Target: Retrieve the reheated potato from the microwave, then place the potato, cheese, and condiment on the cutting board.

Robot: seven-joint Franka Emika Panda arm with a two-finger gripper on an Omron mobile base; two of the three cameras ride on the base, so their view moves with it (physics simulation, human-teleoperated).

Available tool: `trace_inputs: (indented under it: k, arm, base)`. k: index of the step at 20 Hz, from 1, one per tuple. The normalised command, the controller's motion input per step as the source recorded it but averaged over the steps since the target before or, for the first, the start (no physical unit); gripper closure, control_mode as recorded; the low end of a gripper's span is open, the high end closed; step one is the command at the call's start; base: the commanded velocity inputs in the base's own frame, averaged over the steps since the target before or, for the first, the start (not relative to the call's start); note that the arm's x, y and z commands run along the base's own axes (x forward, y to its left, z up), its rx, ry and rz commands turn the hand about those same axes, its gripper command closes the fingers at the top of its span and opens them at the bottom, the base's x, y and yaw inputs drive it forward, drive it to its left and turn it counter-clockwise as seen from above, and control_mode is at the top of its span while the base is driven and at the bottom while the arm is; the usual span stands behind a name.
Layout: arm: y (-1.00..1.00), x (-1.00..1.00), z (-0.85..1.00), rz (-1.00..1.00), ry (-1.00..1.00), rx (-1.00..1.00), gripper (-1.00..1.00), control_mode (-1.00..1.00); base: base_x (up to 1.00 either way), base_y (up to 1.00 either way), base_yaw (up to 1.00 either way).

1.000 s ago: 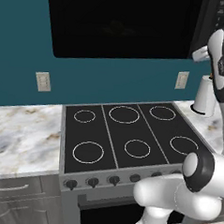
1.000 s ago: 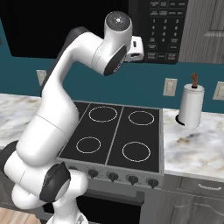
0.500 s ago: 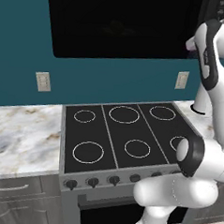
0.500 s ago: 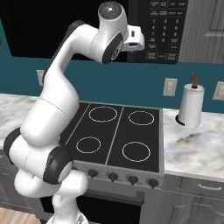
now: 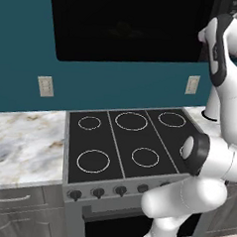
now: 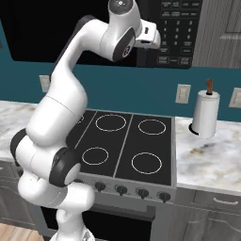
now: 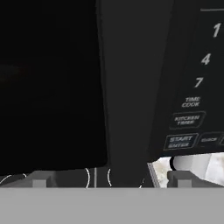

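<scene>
The microwave (image 6: 181, 28) hangs above the stove, and its wide dark glass door (image 5: 131, 27) looks shut. My hand (image 6: 149, 38) is raised right in front of it, at the dark strip between the glass and the black keypad (image 7: 197, 87). In the hand view my gripper (image 7: 109, 179) is open, with its fingertips (image 7: 39, 180) wide apart and nothing between them. The potato is hidden behind the dark glass. The cheese, the condiment and the cutting board are out of view.
A black cooktop (image 6: 122, 146) with a row of knobs lies below the arm. Marble counter (image 5: 25, 139) runs on both sides of it. A paper towel roll (image 6: 204, 115) stands on the right counter, under wall outlets (image 6: 182, 93).
The arm has lifted and carried the hand up and closer to the microwave front. The jaws have stayed wide apart.
</scene>
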Motion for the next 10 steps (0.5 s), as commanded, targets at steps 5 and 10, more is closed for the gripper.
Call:
trace_inputs:
  k: [5, 10]
  arm:
    - [-0.12, 0.07, -0.03, -0.01, -0.21, 0.21, -1.00, -1.00]
    - [-0.18, 0.22, -0.03, 0.00, -0.18, 0.09, -1.00, -1.00]
  base:
    - [0.00, 0.00, 0.00]
    - [0.00, 0.00, 0.00]
